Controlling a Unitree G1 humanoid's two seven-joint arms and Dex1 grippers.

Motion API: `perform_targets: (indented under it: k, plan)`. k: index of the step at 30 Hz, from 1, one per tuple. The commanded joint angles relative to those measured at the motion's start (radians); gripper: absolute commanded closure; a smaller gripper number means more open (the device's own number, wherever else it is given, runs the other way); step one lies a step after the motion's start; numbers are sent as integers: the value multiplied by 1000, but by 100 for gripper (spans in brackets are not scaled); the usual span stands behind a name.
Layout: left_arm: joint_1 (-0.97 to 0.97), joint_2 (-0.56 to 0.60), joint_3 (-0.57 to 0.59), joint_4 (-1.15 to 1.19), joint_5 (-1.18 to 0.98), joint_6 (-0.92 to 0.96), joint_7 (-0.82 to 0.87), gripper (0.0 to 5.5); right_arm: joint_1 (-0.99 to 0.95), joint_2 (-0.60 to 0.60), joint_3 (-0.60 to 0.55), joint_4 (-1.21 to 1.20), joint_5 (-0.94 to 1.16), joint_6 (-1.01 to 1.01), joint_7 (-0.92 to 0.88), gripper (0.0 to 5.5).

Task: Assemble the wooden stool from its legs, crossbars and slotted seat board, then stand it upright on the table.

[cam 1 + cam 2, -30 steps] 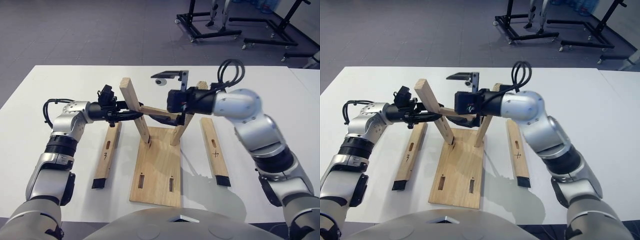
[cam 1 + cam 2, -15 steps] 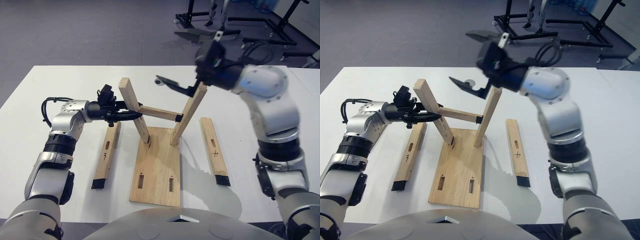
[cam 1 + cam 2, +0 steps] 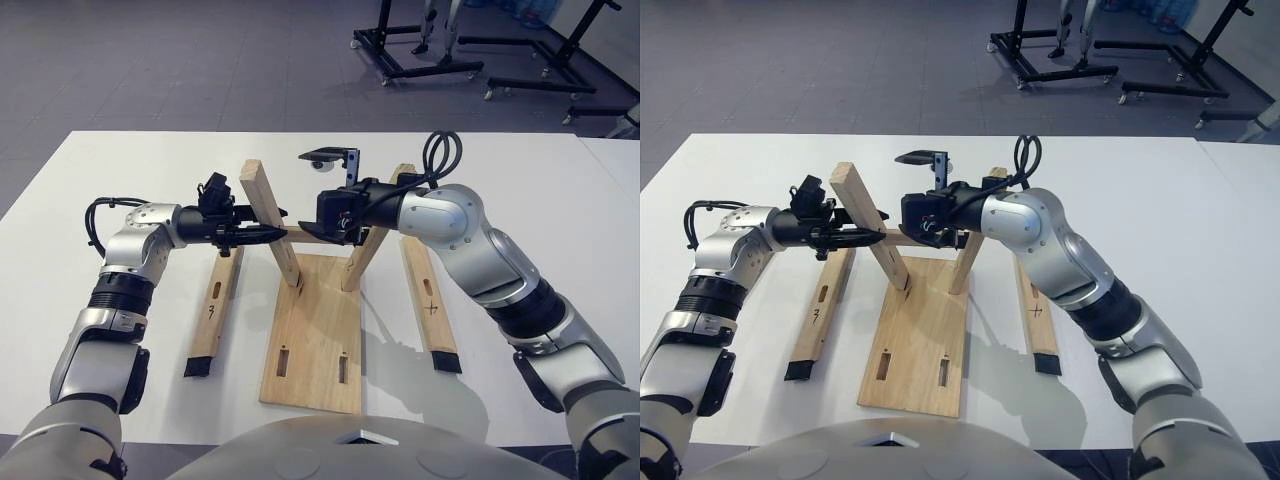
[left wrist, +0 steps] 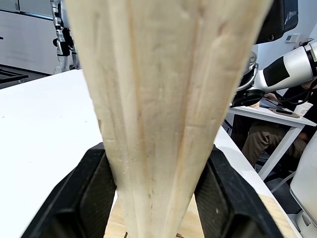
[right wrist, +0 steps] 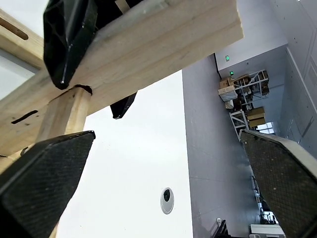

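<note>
Left fingers [image 4: 84,193]: clamped. One black pad sits on each flank of the left leg [image 3: 270,222], wood pressed between them. The left gripper [image 4: 156,153] holds this leg partway up, reaching in level from the left side.

Right fingers [image 5: 44,178]: spread wide apart, nothing pinched. The right gripper [image 5: 166,144] sits between the two standing legs at the height of the crossbar [image 3: 300,237], with one finger raised above it. In the right wrist view the crossbar's end runs close by one pad, but I cannot tell whether they touch.

Left leg: tilted, top leaning away to the left, foot in the far end of the seat board [image 3: 315,340].

Right leg [image 3: 362,262]: also footed at the board's far end, leaning to the right, its upper part behind the right gripper.

Crossbar: spans between the two standing legs. Its left end meets the left leg just beside the left gripper's fingertips.

Seat board: flat on the table [image 3: 120,160], two open slots showing at its near end.

Loose leg on the left [image 3: 215,305]: flat on the table just beside the board, under the left arm.

Loose leg on the right [image 3: 428,300]: flat on the other side of the board, under the right arm.

Small round disc [image 3: 318,162]: on the table beyond the legs.
</note>
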Motion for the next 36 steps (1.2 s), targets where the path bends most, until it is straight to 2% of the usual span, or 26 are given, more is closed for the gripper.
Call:
perform_targets:
  k: [1, 5, 9, 13, 19, 21, 24, 28, 30, 33, 36]
  plan:
    - [77, -1, -69, 42, 103, 47, 5, 337, 63, -38, 45, -6, 4, 25, 107, 13]
    - [60, -5, -71, 58, 109, 44, 1, 337, 105, -34, 65, -8, 57, 44, 163, 13]
    - [44, -13, -78, 71, 116, 39, -4, 337, 112, -29, 64, 44, 24, 12, 149, 13]
    - [41, -10, -83, 76, 120, 36, -11, 337, 89, 9, 20, 71, 13, -16, 100, 13]
    - [45, -2, -75, 84, 125, 33, -17, 337, 93, -10, -62, 6, 69, -53, 129, 13]
    - [40, -3, -74, 88, 126, 33, -17, 337, 97, -13, -95, -27, 125, -45, 160, 13]
    - [35, -5, -73, 93, 126, 32, -18, 337, 135, -81, -138, -103, 254, -5, 281, 13]
    - [38, -3, -72, 93, 127, 33, -22, 337, 127, -110, -162, -109, 296, 3, 313, 13]
    - [37, -3, -72, 94, 128, 34, -23, 337, 112, -78, -186, -104, 326, 8, 287, 13]
    - [36, -3, -72, 94, 128, 34, -23, 337, 32, 65, -244, -47, 336, 15, 122, 13]
    - [38, -5, -74, 90, 128, 37, -24, 337, 1, 130, -247, -7, 308, 5, 36, 13]
